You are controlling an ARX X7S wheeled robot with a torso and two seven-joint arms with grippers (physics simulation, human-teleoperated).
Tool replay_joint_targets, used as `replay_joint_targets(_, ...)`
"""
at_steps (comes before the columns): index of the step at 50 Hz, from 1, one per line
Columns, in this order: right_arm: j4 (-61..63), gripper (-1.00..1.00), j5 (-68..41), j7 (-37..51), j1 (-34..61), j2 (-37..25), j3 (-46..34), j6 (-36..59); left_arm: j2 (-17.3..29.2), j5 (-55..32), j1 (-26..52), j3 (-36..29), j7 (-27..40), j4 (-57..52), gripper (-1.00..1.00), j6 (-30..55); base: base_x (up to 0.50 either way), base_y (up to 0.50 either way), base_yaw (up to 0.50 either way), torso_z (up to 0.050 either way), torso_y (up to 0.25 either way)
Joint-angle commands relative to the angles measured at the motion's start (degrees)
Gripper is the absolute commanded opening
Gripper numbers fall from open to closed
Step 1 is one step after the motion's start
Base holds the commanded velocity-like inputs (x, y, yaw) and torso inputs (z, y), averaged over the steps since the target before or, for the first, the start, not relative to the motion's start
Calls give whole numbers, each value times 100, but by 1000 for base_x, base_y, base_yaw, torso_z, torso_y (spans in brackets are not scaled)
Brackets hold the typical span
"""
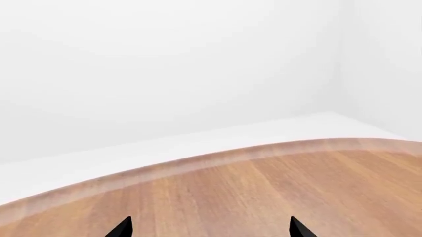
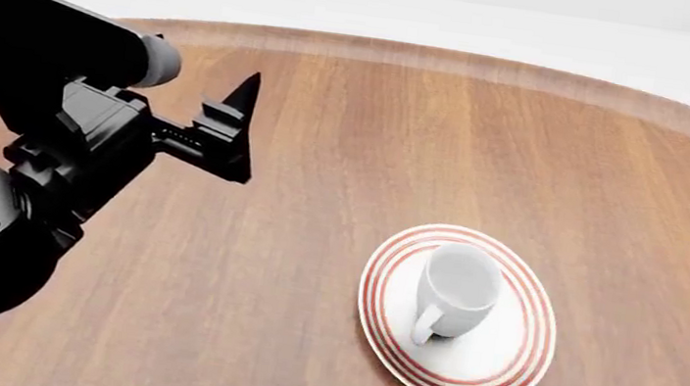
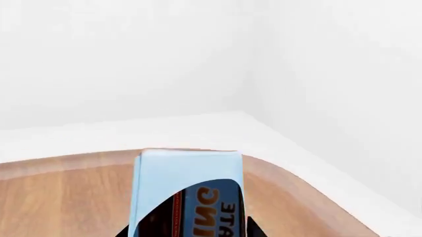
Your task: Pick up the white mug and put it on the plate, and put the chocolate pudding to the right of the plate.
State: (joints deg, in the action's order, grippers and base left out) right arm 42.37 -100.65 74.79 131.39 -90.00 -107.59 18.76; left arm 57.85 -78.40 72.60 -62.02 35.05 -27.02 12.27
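Two grippers are ours, and only the left gripper [image 2: 238, 126] shows in the head view, raised over the round wooden table [image 2: 302, 326] at the view's left, well apart from the plate [image 2: 512, 364]. Its fingers [image 2: 242, 101] stand spread with nothing between them, and in the left wrist view we see the same: two dark tips [image 1: 122, 228] far apart over bare wood near the table's curved rim [image 1: 197, 165]. The white mug [image 2: 458, 291] stands upright on the red-ringed plate, mouth up, its loop handle [image 2: 426, 323] turned toward us, and it looks hollow with nothing inside that we can make out. The plate sits toward the right of the table in the head view and carries only that mug. The chocolate pudding [image 3: 188, 195] fills the lower middle of the right wrist view, its light blue face and pale blue lettering turned to the camera, with the right gripper [image 3: 189, 232] clamped on it, dark fingertips [image 3: 253, 230] showing at either side of the box at the picture's edge. Beyond the box we see the table's rim and a white floor and walls. The head view does not show the box or the right arm, so we cannot place the pudding relative to the plate.
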Motion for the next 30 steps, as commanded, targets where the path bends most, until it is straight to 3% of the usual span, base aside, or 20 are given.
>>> replay_joint_targets(1,-773,-100,791,-1399,118,0,1759,1472,-168,59,-47,119,-198,26,100,-52,0,0,0,0,0)
replay_joint_targets(11,-1332,-100,1381,-2990,-172,30,2002,1516,-212,85,-69,108,-214,33,100,-44,0,0,0,0,0)
replay_joint_targets(20,-2196,-100,2320,-4115,-547,655,1804,1547,-286,95,-50,82,-210,84,100,19,0,0,0,0,0)
replay_joint_targets(30,-3812,-100,2773,-4741,-914,1517,1658,1222,-357,110,-43,69,-245,131,100,50,0,0,0,0,0)
